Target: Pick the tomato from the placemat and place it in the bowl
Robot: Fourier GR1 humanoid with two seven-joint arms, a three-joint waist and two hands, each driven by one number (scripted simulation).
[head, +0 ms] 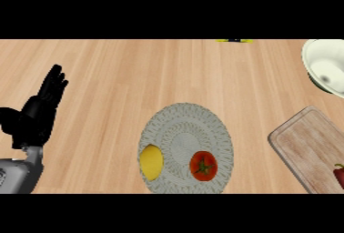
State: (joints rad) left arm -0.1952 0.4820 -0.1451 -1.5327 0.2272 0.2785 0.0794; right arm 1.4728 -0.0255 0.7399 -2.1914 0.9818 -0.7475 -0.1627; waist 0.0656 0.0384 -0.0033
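Right, here is the placemat [186, 148], a round grey woven mat on the wooden counter [168, 73], and everything is placed from it. The tomato [203, 165] sits on the mat's lower right part, red with a green stem on top, untouched. Just left of the tomato, on the same mat, lies a yellow lemon [151, 161], apart from it with a strip of weave between them. Well off to the mat's left stands the left hand [42, 111], fingers straight and up, held close together, thumb out to the side, holding nothing and resting near the view's edge. The right hand does not show at all. Up and far to the right of the mat, at the view's corner, is the bowl [327, 63], white, cut off by the edge. To the mat's right lies a wooden cutting board [309, 141], tilted, with a dark red thing [339, 175] at its lower edge, too cropped to name.
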